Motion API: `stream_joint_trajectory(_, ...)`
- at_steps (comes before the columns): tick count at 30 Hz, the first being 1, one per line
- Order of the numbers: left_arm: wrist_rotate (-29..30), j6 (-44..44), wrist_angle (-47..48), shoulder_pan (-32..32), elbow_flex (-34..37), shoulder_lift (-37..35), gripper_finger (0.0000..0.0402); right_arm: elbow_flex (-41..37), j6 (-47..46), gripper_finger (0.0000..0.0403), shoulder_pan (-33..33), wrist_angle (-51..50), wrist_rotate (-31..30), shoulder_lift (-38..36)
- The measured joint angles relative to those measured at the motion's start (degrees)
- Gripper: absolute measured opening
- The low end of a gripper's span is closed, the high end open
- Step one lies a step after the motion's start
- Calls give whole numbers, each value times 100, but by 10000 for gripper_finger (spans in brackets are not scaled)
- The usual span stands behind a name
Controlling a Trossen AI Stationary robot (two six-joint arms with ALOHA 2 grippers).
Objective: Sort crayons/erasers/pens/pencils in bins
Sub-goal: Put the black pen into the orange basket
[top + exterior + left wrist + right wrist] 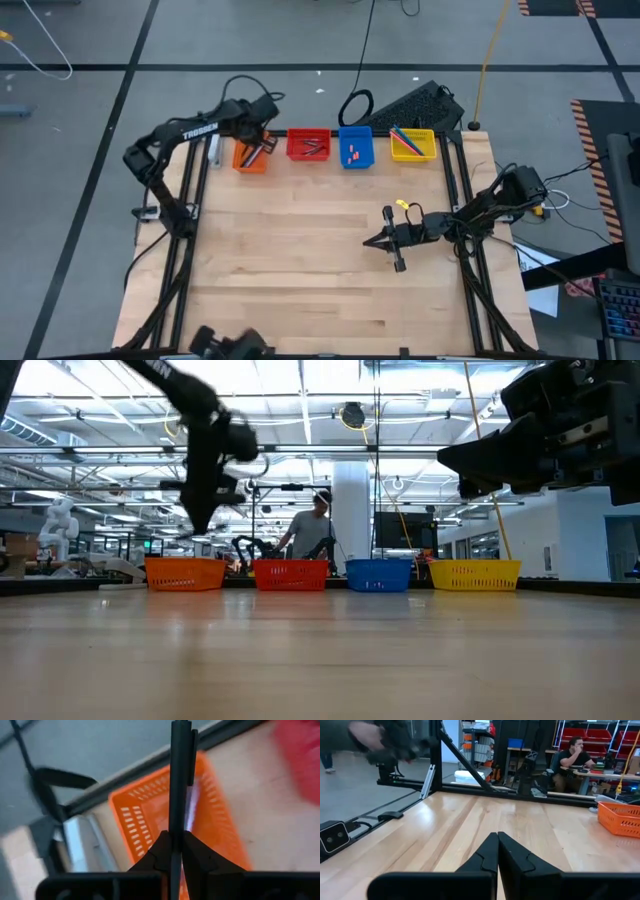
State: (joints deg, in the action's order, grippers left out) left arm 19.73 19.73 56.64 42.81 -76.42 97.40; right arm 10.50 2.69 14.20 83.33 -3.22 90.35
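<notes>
Four bins stand in a row at the table's far edge: orange (250, 157), red (308, 146), blue (356, 148) and yellow (412, 145), each with small sticks or bits inside. My left gripper (254, 140) hangs over the orange bin (150, 815), shut on a thin dark stick (179, 780); pen or pencil, I cannot tell. A pale purple stick (192, 805) lies in that bin. Over the bare wood at the table's right, my right gripper (368, 240) is shut with nothing in it (497, 837). My left gripper pinches the dark stick between its two fingers (192, 852). The stick runs along the fingers and sticks far out past their tips (176, 827). The fingers slant down from above over the orange bin. Whether the stick's free end touches the bin, I cannot tell.
A black keyboard (415, 105) lies beyond the far edge behind the blue and yellow bins. Dark frame rails (452, 180) run along the table's sides. A wide stretch of bare wood (290, 260) lies between the arms. People (315, 525) are in the room beyond.
</notes>
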Motion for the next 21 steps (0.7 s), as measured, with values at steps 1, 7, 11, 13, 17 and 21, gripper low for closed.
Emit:
stream_joint_trajectory(1, -114, -89, -239, 164, 231, 5, 23, 0, -22, 0, 0, -4, 0, 0)
stream_joint_trajectory(7, -491, -350, -1286, 740, 1063, 4, 23, 0, -15, 0, 1, -67, -146, -2)
stream_joint_trajectory(11, -635, -499, -1548, 739, 1161, 3, 23, 0, 25, 0, -71, -100, -143, 0)
stream_joint_trajectory(13, -681, -499, -1496, 732, 1161, 3, 23, 0, 27, 0, -111, -101, -146, 0)
stream_joint_trajectory(17, -764, -484, -1294, 695, 1175, 3, 23, 0, 34, 0, -180, -97, -146, 0)
stream_joint_trajectory(21, -833, -416, -1373, 656, 1285, 3, 23, 0, 47, 0, -245, -94, -146, 0)
